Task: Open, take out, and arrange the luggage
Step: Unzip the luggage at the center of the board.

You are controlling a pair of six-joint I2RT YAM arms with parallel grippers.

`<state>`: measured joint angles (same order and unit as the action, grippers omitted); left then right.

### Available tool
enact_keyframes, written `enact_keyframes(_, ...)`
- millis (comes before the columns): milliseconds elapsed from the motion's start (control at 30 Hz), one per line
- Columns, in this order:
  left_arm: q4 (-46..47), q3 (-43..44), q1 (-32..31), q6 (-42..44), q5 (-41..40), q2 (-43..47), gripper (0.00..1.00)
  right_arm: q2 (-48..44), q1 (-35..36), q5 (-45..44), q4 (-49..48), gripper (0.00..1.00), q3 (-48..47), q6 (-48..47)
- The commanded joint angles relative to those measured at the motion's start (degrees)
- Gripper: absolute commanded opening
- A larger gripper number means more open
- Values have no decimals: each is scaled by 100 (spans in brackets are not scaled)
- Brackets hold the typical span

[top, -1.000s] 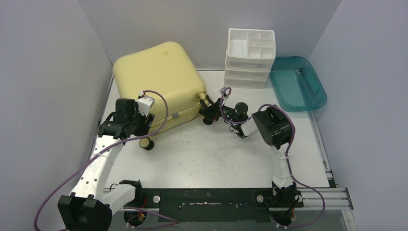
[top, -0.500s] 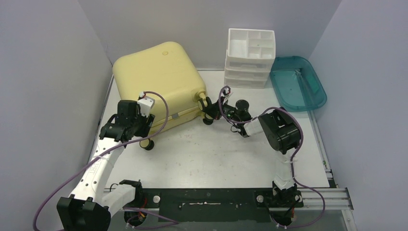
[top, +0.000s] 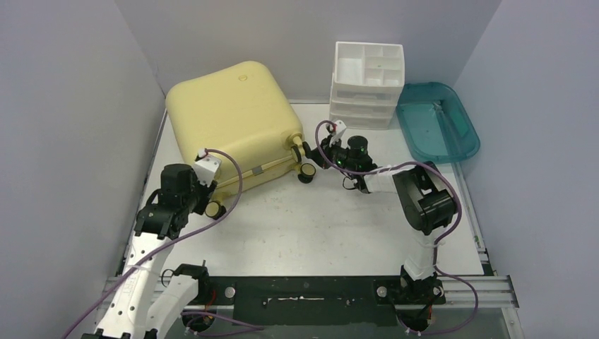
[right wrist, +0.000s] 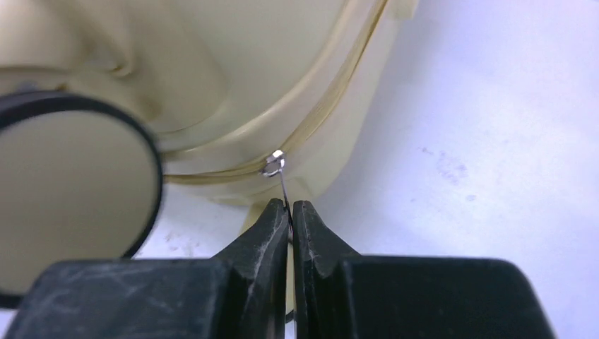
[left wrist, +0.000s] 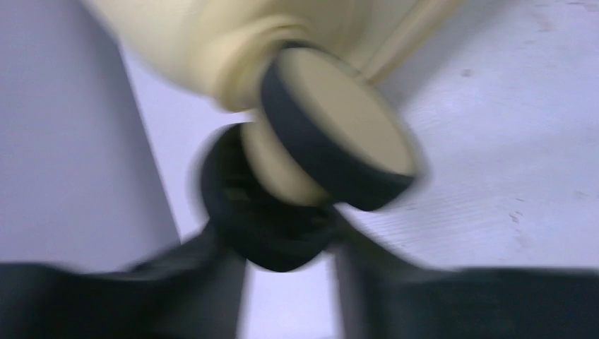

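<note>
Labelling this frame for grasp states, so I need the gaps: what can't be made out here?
Left wrist view: motion blur smears the left fingers and the wheel; contact unclear.
Top view: the closed suitcase hides its own contents.
Top view: the zipper pull is too small, behind the right fingers.

The left arm [top: 145,247] stretches forward at the left, and the left gripper [top: 200,200] sits raised with its jaws apart. The right arm [top: 424,205] folds inward, the right gripper [right wrist: 291,206] pinched tight on a thin zipper pull [right wrist: 282,185].
</note>
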<state>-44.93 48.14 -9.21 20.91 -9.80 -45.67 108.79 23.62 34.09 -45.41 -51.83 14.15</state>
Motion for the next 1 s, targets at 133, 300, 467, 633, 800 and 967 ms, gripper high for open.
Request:
enact_keyframes(133, -176, -153, 104, 372, -281, 343, 0, 463, -318, -1580, 1696, 0, -1432, -1528)
enact_keyframes(300, -96, -173, 119, 395, -293, 317, 0, 814, -219, -1521, 2065, 0, -2037, -1648)
enact_keyframes(467, -68, -175, 126, 372, -244, 332, 0, 1222, -150, -1545, 2535, 0, -2740, -1743)
enact_keyframes(633, 42, 25, 172, 128, -279, 374, 0, 1519, -113, -1158, 2950, 0, -3341, -1953)
enact_keyframes(800, 400, 541, 327, -292, -922, 76, 0, 1727, -103, -812, 3395, 0, -3890, -2322)
enact_keyframes(967, 973, 837, 661, -598, -2063, -504, 0, 1684, -70, -62, 3353, 0, -3968, -2522)
